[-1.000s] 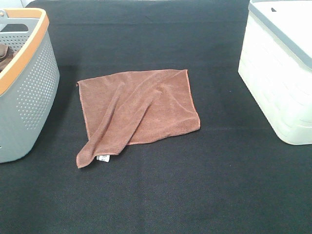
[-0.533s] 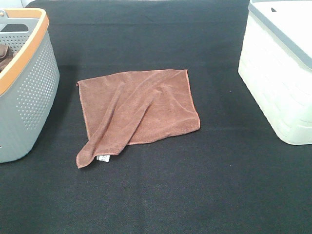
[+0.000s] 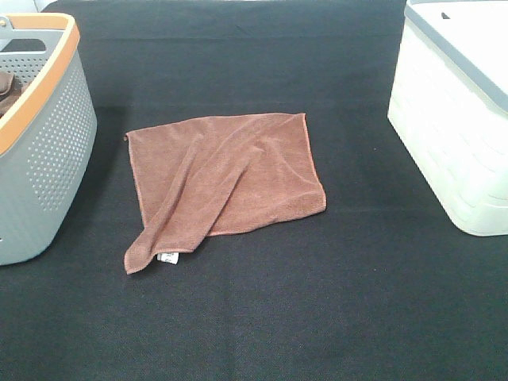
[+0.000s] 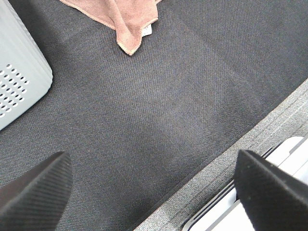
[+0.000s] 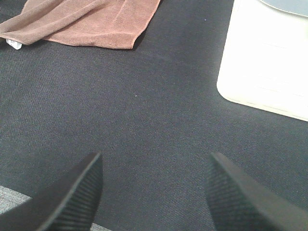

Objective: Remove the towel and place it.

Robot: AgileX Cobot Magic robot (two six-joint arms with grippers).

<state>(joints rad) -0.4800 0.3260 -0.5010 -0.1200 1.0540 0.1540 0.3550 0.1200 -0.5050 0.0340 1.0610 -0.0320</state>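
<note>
The reddish-brown towel (image 3: 226,178) lies spread on the black table mat, with one corner folded into a point toward the front left beside a small white tag (image 3: 167,257). Neither arm shows in the exterior view. In the left wrist view the towel's tagged corner (image 4: 130,33) is well beyond my left gripper (image 4: 151,185), whose jaws stand wide apart and hold nothing, above bare mat near the table's front edge. The right wrist view has the towel's edge (image 5: 91,21) far from my right gripper (image 5: 154,190), also open and empty over the mat.
A grey perforated basket (image 3: 44,151) with an orange rim stands at the left, holding a darker brown cloth (image 3: 6,89). A white bin (image 3: 452,135) with a grey rim stands at the right. The table's grey front edge (image 4: 240,149) runs close to my left gripper.
</note>
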